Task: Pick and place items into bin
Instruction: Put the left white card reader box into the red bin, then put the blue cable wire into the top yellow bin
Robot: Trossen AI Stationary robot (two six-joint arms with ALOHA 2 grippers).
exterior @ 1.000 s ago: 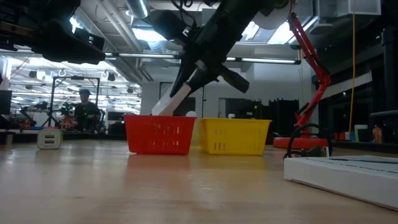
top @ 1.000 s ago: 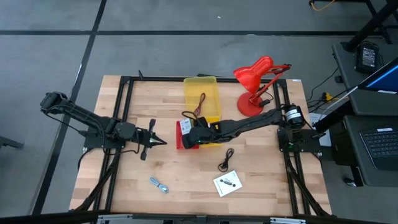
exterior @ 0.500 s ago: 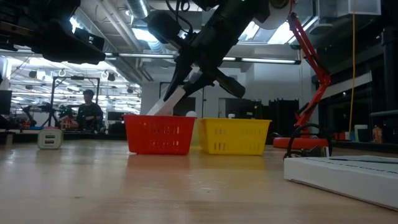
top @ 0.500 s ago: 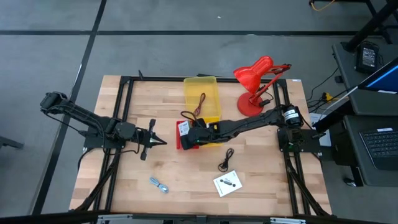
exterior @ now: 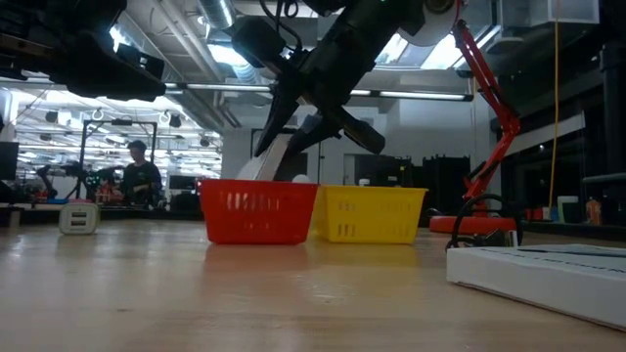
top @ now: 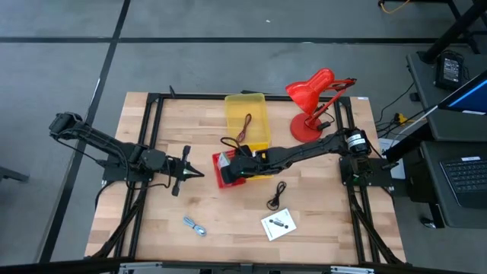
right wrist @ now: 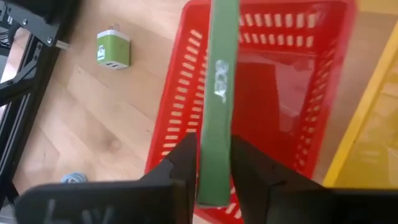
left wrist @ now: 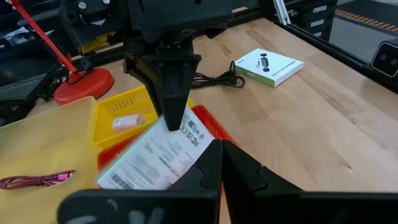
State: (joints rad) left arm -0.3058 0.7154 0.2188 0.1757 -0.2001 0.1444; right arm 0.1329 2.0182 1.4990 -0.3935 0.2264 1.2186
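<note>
Right tool (right wrist: pixel 210 163) is opening around a flat white printed packet (left wrist: pixel 163 155), letting it go edge-on in the red slotted plastic basket (top: pixel 221 175), which sits on the wooden bench (top: pixel 228 221) touching the yellow plastic bin (top: pixel 259 122). In the low view the packet (exterior: pixel 277 156) hangs tilted, its lower end inside the basket, below the rim (exterior: pixel 257 210). A dark red cord (top: pixel 244 127) lies inside the yellow bin. Left tool (top: pixel 192 173) hovers over the bench well left of the basket, its fingers pressed together on nothing. Still out on the bench: a black cable (top: pixel 277 194), a second white printed packet (top: pixel 278 224) just beside it, a blue-and-silver coiled cable (top: pixel 194 226), and a small green charger block (right wrist: pixel 113 49).
</note>
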